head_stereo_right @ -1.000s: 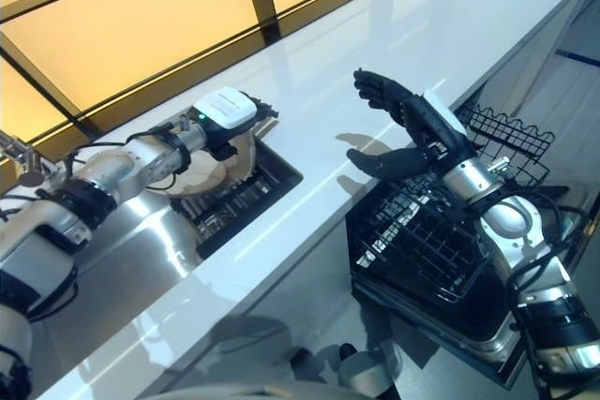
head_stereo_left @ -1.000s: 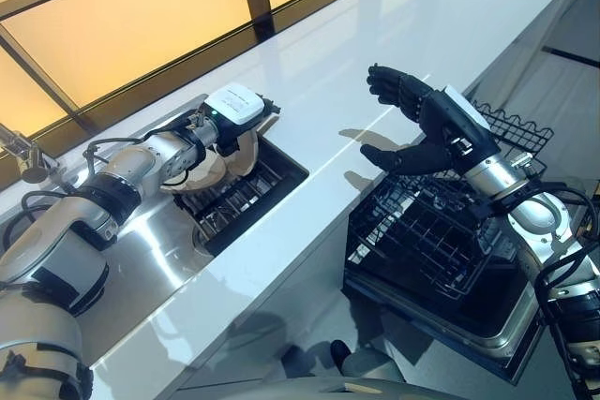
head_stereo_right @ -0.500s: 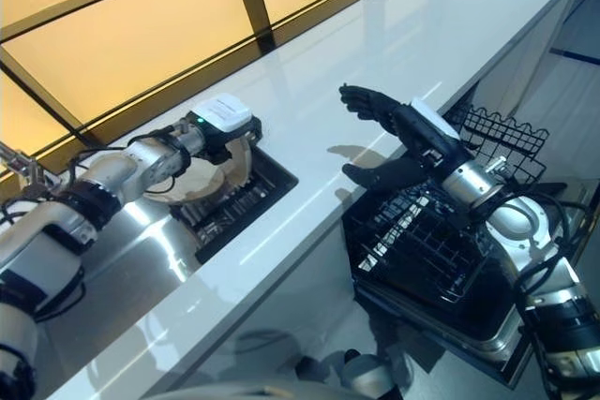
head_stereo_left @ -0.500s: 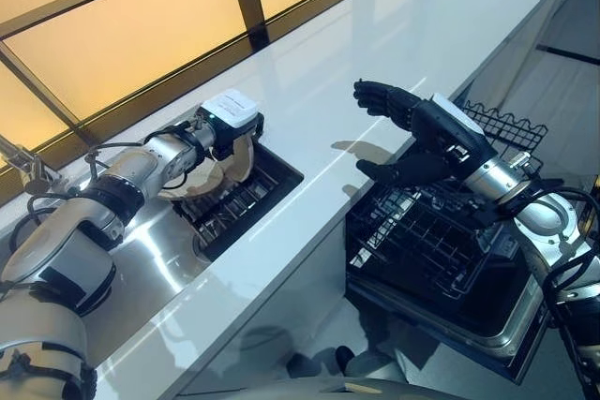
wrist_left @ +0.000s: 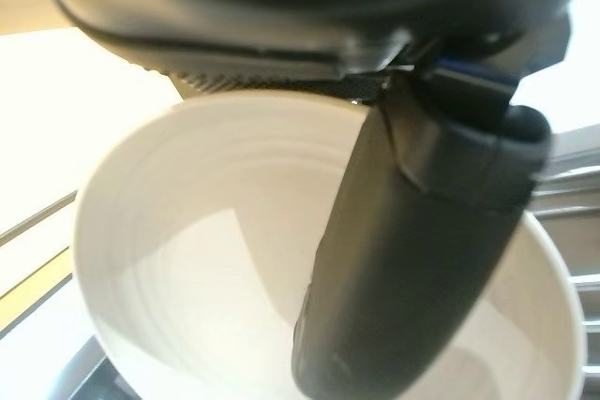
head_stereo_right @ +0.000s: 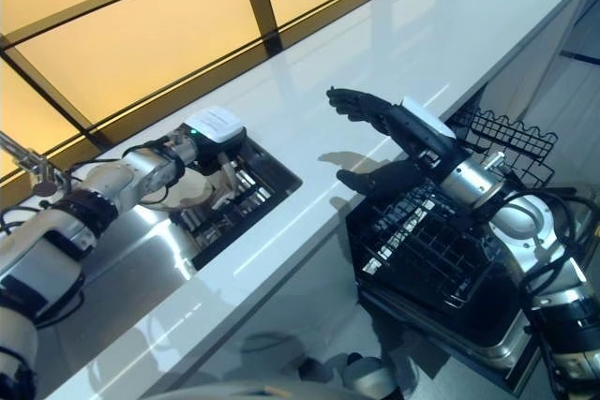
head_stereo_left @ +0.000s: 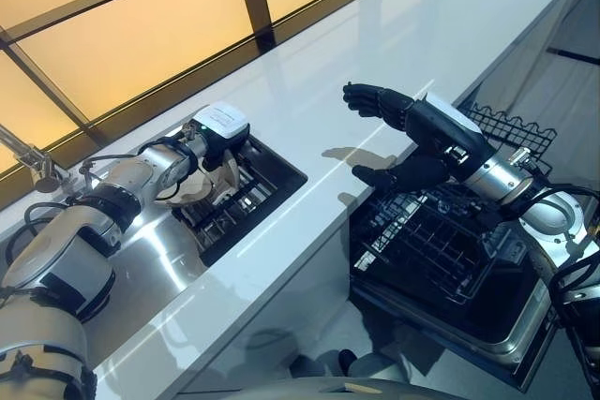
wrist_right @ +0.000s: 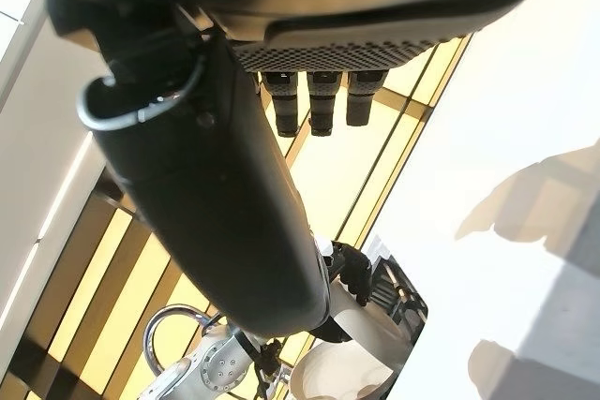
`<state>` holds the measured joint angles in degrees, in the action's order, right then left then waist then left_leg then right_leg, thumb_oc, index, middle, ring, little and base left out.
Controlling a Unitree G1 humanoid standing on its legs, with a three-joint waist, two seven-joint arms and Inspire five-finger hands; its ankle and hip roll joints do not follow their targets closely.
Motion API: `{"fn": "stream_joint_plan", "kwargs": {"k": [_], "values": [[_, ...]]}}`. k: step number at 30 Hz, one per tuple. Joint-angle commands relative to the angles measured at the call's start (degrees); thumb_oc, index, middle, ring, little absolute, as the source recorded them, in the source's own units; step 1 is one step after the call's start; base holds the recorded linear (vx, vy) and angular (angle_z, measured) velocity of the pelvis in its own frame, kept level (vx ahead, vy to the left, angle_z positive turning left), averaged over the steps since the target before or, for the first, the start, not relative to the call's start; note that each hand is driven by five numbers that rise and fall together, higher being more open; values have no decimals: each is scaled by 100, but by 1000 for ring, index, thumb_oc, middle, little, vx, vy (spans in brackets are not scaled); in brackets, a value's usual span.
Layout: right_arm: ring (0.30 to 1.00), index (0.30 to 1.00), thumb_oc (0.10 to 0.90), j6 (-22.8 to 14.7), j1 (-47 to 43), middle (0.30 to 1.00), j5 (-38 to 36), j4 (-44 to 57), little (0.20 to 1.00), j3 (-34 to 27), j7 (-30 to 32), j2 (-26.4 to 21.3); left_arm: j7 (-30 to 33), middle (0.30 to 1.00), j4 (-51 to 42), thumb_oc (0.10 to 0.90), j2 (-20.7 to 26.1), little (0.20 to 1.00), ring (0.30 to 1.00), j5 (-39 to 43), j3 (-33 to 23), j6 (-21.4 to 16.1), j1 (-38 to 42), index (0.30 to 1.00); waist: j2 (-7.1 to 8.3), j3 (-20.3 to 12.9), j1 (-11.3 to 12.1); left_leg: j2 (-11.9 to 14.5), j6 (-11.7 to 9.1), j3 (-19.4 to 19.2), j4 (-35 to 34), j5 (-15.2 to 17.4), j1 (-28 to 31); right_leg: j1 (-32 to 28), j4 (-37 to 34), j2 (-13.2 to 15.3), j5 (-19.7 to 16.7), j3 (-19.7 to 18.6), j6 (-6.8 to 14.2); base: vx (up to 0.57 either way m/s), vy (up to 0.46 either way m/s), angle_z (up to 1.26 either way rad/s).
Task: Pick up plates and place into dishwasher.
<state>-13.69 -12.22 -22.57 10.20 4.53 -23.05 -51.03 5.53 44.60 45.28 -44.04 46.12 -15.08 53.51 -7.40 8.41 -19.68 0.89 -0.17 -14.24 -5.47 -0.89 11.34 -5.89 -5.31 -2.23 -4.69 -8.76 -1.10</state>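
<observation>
One plate (wrist_left: 197,259) in left hand (head_stereo_left: 217,142), thumb pressed across its face, held over sink rack (head_stereo_left: 246,196); white counter (head_stereo_left: 309,100) between; right hand (head_stereo_left: 412,133) fingers spread wide, empty, above dishwasher basket (head_stereo_left: 427,241). Risk: thin thumb pinch lets plate slip onto rack, or rim clips counter edge during carry across

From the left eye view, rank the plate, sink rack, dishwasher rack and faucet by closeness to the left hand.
1. plate, in the left hand.
2. sink rack, just beneath it.
3. faucet, off to the robot's left.
4. dishwasher rack, far right, below the counter.
</observation>
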Motion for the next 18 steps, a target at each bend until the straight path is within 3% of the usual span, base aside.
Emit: {"fn": "stream_joint_plan", "kwargs": {"k": [1, 18], "values": [[900, 900, 800, -591, -610, 900, -257, 507, 900, -450, 201, -22, 630, 300, 543, 100, 774, 200, 300, 188, -565, 196, 248, 300, 133, -587, 277, -216, 309, -180, 47, 652, 58, -64, 31, -17, 402, 103, 404, -30, 17, 1], [900, 900, 800, -862, -433, 900, -360, 472, 900, -543, 296, 115, 2275, 300, -366, 100, 1017, 200, 300, 1034, -1358, -622, 52, 300, 300, -752, 542, -193, 300, 18, 47, 632, 1, -89, 31, -8, 441, 293, 350, -39, 10, 5]]}}
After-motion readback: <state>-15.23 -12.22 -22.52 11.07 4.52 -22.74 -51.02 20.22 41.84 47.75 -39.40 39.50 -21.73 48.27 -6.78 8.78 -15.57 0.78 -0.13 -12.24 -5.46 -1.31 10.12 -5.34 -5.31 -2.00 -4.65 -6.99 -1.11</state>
